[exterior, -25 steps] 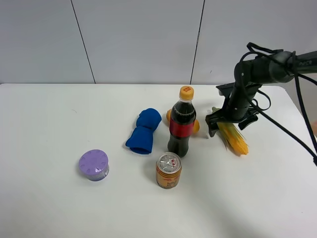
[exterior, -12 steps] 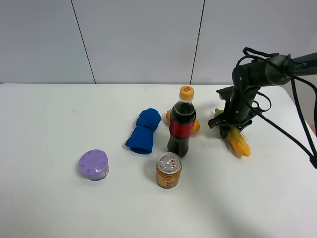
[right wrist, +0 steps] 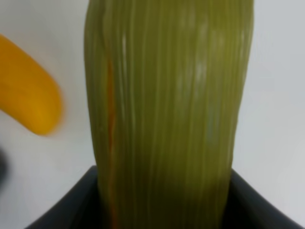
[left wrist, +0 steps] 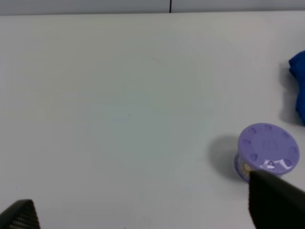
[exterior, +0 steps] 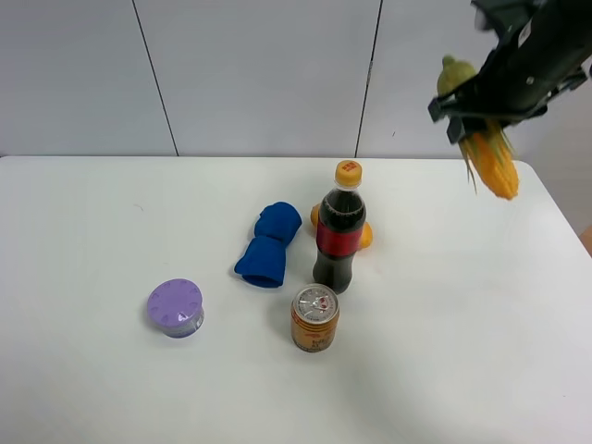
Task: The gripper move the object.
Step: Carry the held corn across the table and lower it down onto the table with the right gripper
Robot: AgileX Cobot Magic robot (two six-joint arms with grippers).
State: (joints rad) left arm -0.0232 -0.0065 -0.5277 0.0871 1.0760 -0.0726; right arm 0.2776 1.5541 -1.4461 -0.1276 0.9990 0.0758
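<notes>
- The ear of corn (exterior: 485, 139) hangs in the air at the far right of the scene, well above the counter (exterior: 444, 351) and touching nothing on it.
- It is tilted, with the green husk tip uppermost and the yellow kernel end pointing down.
- The right pincer (exterior: 477, 107) is clenched across the husk half. The right wrist view confirms this, with husk filling the frame between the dark jaws.
- Judged from this, the step in hand is the carry: the pickup looks done and the set-down is not yet begun.
- The next move calls for a clear patch of counter, a level descent and a release only once the corn rests. The task names no destination, so I cannot say where.
- The grip sits toward one end, so the heavier kernel end could swing or slip on a quick move.
- The left pincer (left wrist: 143, 217) is released, its two tips wide apart and high over the counter beside the purple tub (left wrist: 267, 152), well away from the corn.
- Most of the right arm is cut off by the frame edge in the high view, and the left arm does not show there at all.
- An orange blur (right wrist: 28, 90) beside the husk is too soft to identify.
- The small orange fruit (exterior: 366, 236) is mostly hidden behind the cola bottle (exterior: 339, 231).
</notes>
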